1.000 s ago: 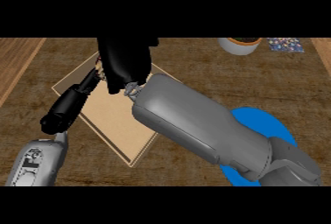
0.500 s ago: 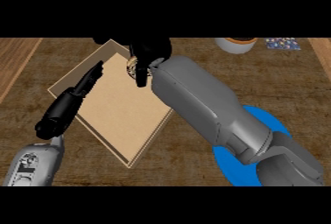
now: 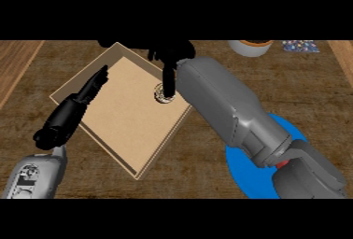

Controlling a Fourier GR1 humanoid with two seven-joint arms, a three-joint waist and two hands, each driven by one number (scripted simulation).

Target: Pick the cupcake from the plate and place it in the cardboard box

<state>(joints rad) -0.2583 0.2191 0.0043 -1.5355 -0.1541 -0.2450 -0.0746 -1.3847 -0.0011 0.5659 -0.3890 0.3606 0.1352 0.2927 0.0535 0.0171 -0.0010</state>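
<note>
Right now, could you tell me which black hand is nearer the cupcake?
The right hand, whose finger points down at the small round cupcake in the tan cardboard box; the left hand stretches straight, further left.

Cupcake [image 3: 161, 94] only part-seen: right hand [image 3: 169, 52] and right forearm [image 3: 221, 107] cover its right side, and the topping and wrapper are unreadable. Right hand is a dark mass, clipped at the view's upper edge; can't tell if it touches or holds the cupcake. Blue plate [image 3: 240, 175] sits partly under the right forearm, much of its left side and a strip at its upper right show, lower rim cut off. Cardboard box [image 3: 124, 116]: right corner behind the right forearm, part of left wall under left hand [image 3: 67, 114]. Round container [image 3: 251, 47] cut by the top edge, kind unclear. Speckled item [image 3: 300, 45] beside it is clipped and too small to identify. Left forearm [image 3: 34, 175] runs out at the bottom edge.
</note>
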